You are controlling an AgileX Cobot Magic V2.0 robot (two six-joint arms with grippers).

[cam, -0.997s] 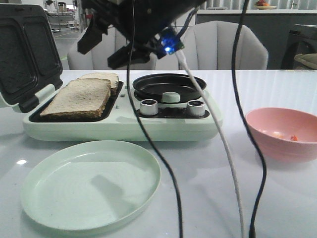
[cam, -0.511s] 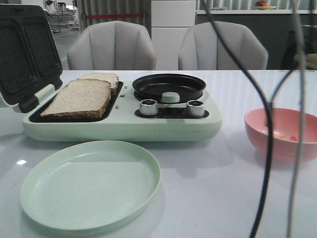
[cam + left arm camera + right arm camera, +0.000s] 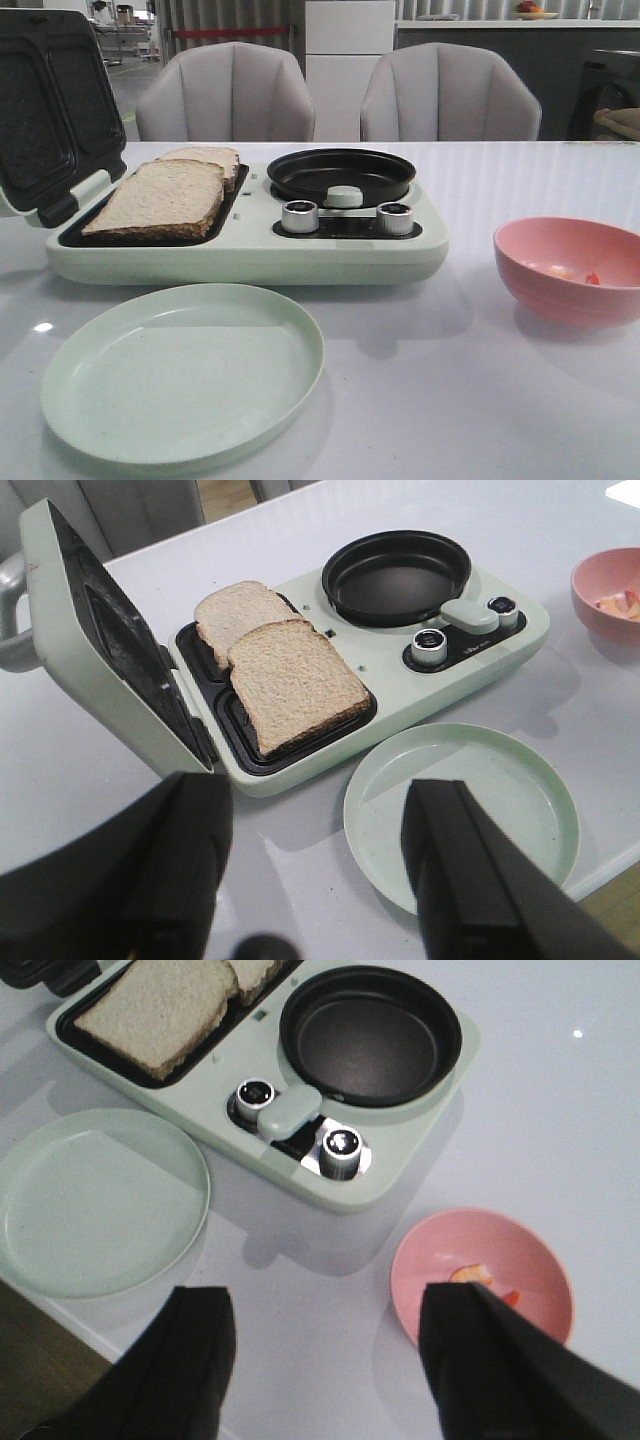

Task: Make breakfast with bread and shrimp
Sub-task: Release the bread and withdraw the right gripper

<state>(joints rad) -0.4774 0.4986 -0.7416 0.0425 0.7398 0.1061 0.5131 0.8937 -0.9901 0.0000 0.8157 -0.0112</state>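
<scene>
Two grey padded chairs [image 3: 225,92] stand behind a white glossy surface [image 3: 480,400], in what looks like a bright kitchen or showroom.

The left hand [image 3: 315,875] hangs high above the near left part of the surface, its two dark fingers [image 3: 470,870] spread wide and holding nothing. The right hand [image 3: 325,1365] hangs above the near right part, also wide open and empty. Neither hand shows in the front view.

Near the left hand lies an empty pale green plate [image 3: 185,370]. Just behind it stands the mint green breakfast machine [image 3: 250,255], with its lid [image 3: 45,110] raised at the far left. The bread [image 3: 160,198] lies in the open grill tray, one slice nearer and one farther, the near one a little over the other. To the right of the tray sits the small black pan [image 3: 340,172], with nothing in it, and in front of it are two silver knobs [image 3: 300,215].

Near the right hand is the pink bowl [image 3: 485,1280], well apart from the machine, on the right of the surface. The shrimp [image 3: 472,1274] lies inside it, a small orange piece on the bottom; a second reddish bit is beside it.

I judge that the bread is already placed and the shrimp step comes now. The next move asks the right hand to go down into the bowl, close gently on this small, curled, maybe slippery piece, and carry it left to the bread or the pan.
</scene>
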